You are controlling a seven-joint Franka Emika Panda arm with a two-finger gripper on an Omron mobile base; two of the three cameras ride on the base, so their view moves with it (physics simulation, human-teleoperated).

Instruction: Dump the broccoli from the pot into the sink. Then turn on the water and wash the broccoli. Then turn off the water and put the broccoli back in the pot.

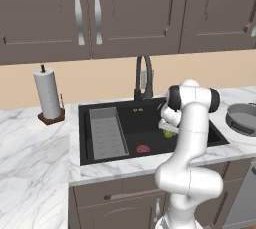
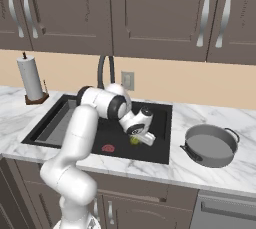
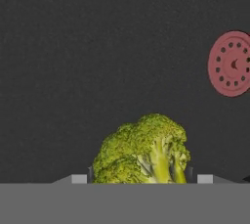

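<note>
Here, in the left base view, the white arm bends down into the black sink (image 1: 200, 135), its hand low over the basin floor. The yellow-green broccoli (image 1: 169, 134) peeks out just beside the hand, at about two o'clock from the red drain (image 1: 143, 149). The grey ribbed tray (image 1: 106, 133) lies toward nine o'clock in the basin, the dark arched faucet (image 1: 143, 77) stands at twelve, and the pot (image 1: 243, 118) waits on the marble counter (image 1: 35, 148) at three o'clock, empty as far as its inside shows, likely parked there to take the floret back.

In the right base view, the gripper (image 2: 138, 140) reaches down onto the broccoli (image 2: 134, 141), with the drain (image 2: 108, 148) at nine o'clock of it and the pot (image 2: 210, 145) well apart at three.

In the hand view, the broccoli (image 3: 142, 152) sits at six o'clock, right between the finger tips (image 3: 188, 174); the claw is half-spread around it, but I cannot tell whether it pinches. The drain (image 3: 230, 63) shows at two o'clock.
</note>
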